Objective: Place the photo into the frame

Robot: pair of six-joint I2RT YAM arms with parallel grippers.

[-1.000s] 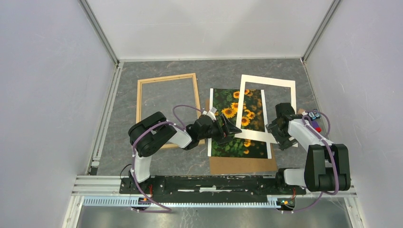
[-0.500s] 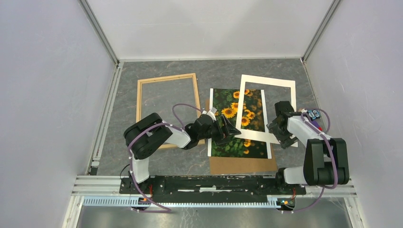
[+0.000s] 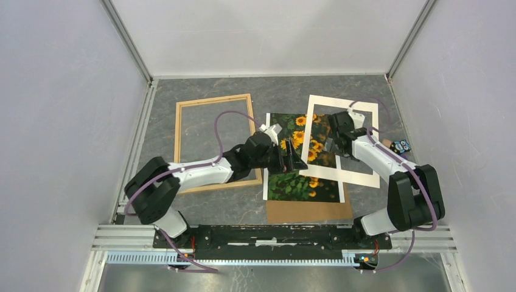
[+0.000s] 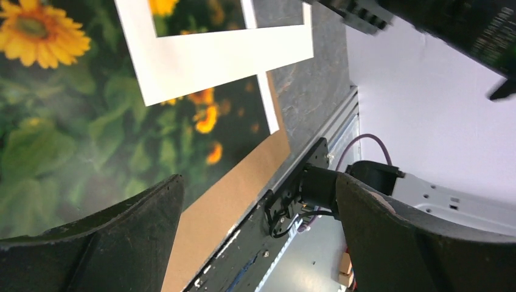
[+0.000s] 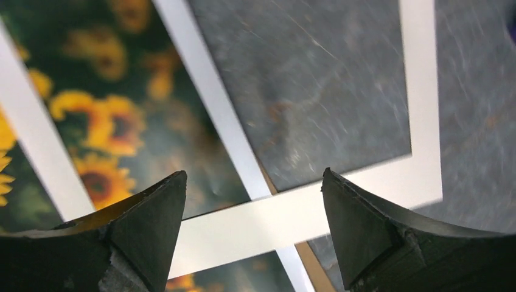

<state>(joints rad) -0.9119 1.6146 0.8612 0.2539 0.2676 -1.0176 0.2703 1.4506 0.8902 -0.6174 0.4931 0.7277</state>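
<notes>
**Right arm comes in over the mat; photo not yet framed**

The photo (image 3: 298, 185), sunflowers on dark green with a thin white border, lies flat on the tabletop (image 3: 243, 207), right of centre. It rests on the brown backing board (image 3: 310, 212), which shows at its near edge. The white mat (image 3: 325, 99) lies askew over its far right part. The wooden frame (image 3: 213, 100) lies just to its left, with nothing in it.

In the last second my right gripper (image 5: 254, 173) has left the mat's right edge and now hangs over the mat's window, jaws apart with nothing between them. My left arm has stretched out, while my left gripper (image 4: 258, 182) stays over the photo's left half, jaws wide and holding nothing.

I judge the mat must come off first (it pins the print). The photo looks thin and flat, so it will probably be hard to pinch.
</notes>
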